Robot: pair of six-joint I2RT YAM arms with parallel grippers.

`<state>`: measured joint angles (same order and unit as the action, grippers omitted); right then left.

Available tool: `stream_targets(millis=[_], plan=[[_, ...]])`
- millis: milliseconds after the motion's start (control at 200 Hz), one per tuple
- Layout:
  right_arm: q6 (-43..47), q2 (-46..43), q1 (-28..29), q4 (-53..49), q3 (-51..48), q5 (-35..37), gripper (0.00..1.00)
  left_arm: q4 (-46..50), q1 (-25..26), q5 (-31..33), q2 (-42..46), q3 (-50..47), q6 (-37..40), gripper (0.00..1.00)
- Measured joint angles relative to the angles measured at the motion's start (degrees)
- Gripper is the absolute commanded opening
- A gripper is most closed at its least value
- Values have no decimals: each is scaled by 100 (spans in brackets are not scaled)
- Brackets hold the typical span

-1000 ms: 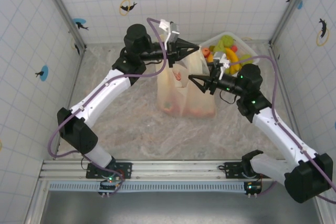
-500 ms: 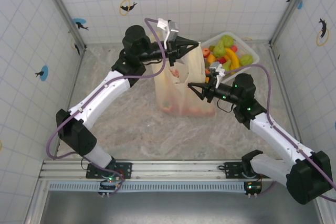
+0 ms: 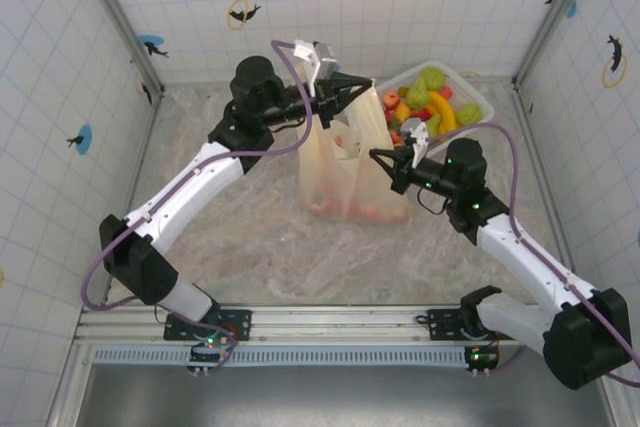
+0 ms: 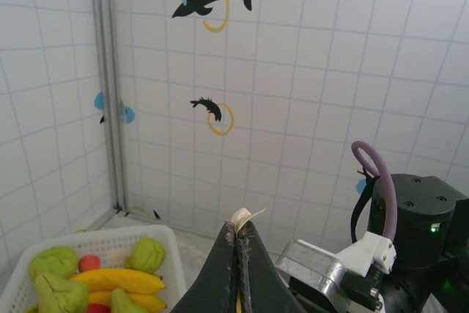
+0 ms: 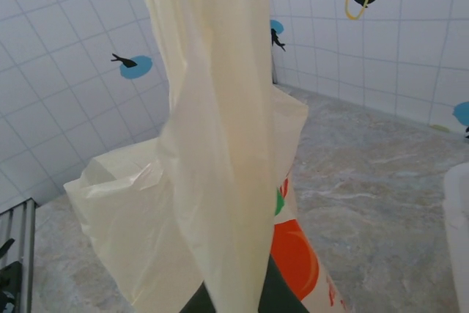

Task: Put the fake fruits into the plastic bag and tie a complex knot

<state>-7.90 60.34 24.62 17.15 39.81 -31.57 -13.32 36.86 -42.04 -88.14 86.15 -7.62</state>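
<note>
Bag (image 3: 345, 172) mid-bench (image 3: 250, 237); basket (image 3: 478, 97) with fruits (image 3: 425, 97) just behind-right; left hand (image 3: 375, 82) at bag's top, right hand (image 3: 375, 154) at its side.

Marbled table (image 3: 250, 237): plastic bag (image 3: 335, 175) mid-table, white basket (image 3: 482, 107) far right corner.

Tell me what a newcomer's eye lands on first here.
The cream-yellow plastic bag stands mid-table, pulled upward by both arms: the left gripper pinches one handle, and the right gripper is shut on another strip of it. At the far right, a white basket holds bright fake fruits.
</note>
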Motion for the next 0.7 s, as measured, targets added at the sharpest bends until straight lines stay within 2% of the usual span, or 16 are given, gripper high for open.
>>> stream_targets(millis=[95, 205, 335, 415, 515, 701], plan=[[13, -22, -168, -52, 0, -133, 21, -11, 22, 2, 13, -28, 4, 0], [-17, -68, -297, -212, 31, -492, 44, -142, 20, -131, 83, -31, 7, 0], [-114, -205, -413, -273, 273, -1161, 73, -254, 15, -549, 149, -31, 13, 0], [-223, -291, -555, -219, 568, -1567, 85, -262, 15, -824, 149, -35, 50, 0], [-267, -358, -664, -20, 898, -1965, 92, -275, 15, -1165, 149, -42, 168, 0], [-341, 74, -590, 267, 1690, -2559, 91, -385, 15, -1720, 155, -133, 391, 0]])
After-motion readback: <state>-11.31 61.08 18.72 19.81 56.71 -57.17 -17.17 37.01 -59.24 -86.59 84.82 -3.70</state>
